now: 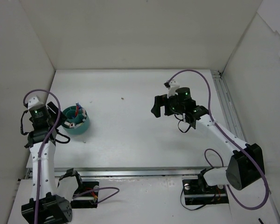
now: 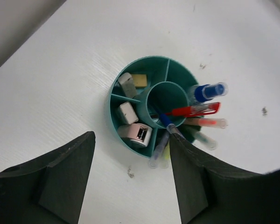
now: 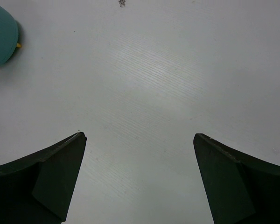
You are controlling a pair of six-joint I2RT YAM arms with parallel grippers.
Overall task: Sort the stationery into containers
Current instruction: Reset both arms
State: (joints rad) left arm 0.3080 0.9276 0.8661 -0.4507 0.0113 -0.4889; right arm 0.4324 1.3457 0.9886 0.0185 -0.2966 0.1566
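Observation:
The teal round container point(image 1: 79, 126) stands at the left of the table. In the left wrist view its rim point(image 2: 113, 93) encloses a smaller inner cylinder point(image 2: 165, 95) and side compartments. Small white, tan and pink erasers point(image 2: 129, 112) lie in the left compartments. A blue-capped white tube point(image 2: 206, 91), a red pen point(image 2: 196, 110), a pink pen point(image 2: 209, 123) and a blue pen point(image 2: 164, 119) stand in the right side. My left gripper point(image 1: 58, 125) point(image 2: 131, 139) is open and empty, just beside the container. My right gripper point(image 1: 157, 107) point(image 3: 140, 136) is open and empty over bare table; the container's edge point(image 3: 2, 35) shows far left.
White walls enclose the table on the left, back and right. A metal rail point(image 1: 222, 95) runs along the right side. A small dark speck point(image 1: 123, 98) lies on the table behind the middle. The table's front edge point(image 1: 130, 170) is near the arm bases.

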